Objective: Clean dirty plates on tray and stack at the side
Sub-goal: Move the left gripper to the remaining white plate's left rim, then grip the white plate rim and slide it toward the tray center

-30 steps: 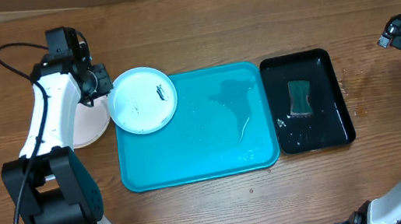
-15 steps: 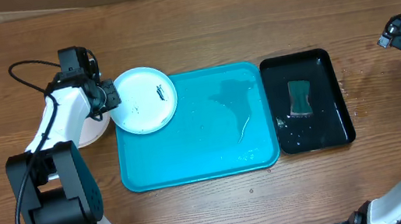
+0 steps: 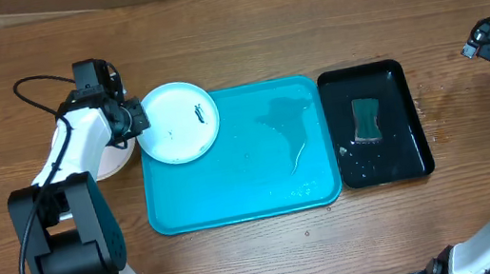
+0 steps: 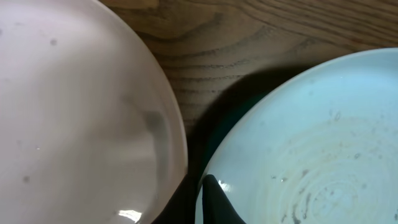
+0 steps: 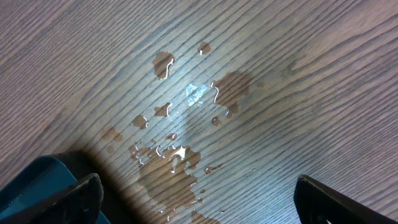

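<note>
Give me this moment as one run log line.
left gripper: at light blue plate rim, grip unclear | right gripper: open, above wet table

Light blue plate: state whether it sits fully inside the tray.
Partly out. The light blue plate overhangs the far-left corner of the tray, reaching over the table.

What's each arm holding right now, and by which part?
Nothing in the right gripper, jaws open. The left gripper sits at the blue plate's left rim; whether it is clamped cannot be told.
</note>
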Motion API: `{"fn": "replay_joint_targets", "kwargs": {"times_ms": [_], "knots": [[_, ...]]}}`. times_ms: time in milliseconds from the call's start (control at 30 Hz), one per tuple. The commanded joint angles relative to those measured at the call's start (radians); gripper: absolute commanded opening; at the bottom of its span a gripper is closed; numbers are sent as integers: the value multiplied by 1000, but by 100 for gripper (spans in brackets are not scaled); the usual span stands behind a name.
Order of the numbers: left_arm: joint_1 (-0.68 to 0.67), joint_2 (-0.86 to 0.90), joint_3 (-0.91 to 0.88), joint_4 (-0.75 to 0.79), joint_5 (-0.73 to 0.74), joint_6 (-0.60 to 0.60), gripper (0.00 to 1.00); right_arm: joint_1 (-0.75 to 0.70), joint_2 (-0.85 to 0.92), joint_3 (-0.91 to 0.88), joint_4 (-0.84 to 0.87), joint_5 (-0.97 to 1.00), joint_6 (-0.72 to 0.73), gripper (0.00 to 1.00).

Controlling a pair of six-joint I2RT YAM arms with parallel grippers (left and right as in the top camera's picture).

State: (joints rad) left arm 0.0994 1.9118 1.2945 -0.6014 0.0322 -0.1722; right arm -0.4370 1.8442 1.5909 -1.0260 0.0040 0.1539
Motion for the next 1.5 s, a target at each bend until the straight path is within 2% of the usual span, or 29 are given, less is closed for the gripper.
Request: {"fn": "replay_joint_targets", "kwargs": {"times_ms": [0,233,600,667,833,1033,1133,1233,1367,1467], "knots": [[-18,-2,-10,-2,62,16,7,0,-4,3,3,2,3,100],[-37,-2,-10,-69,105,15,5,0,-4,3,3,2,3,100],[-104,-2,-10,-165,130,15,11,0,-4,3,3,2,3,100],[-118,-2,-10,-182,145,15,17,0,-4,3,3,2,3,100],[-138,-3,-9,-232,144,9,22,0,-4,3,3,2,3,100],[-136,-5,40,-274,140,-8,39,0,-4,3,3,2,3,100],[-137,-5,80,-299,111,-29,40,0,-4,3,3,2,3,100],[-137,-5,98,-299,42,-38,35,0,-4,3,3,2,3,100],[-137,-2,93,-295,-71,-38,35,0,-4,3,3,2,3,100],[-138,-2,68,-277,-88,-39,34,0,-4,3,3,2,3,100]]}}
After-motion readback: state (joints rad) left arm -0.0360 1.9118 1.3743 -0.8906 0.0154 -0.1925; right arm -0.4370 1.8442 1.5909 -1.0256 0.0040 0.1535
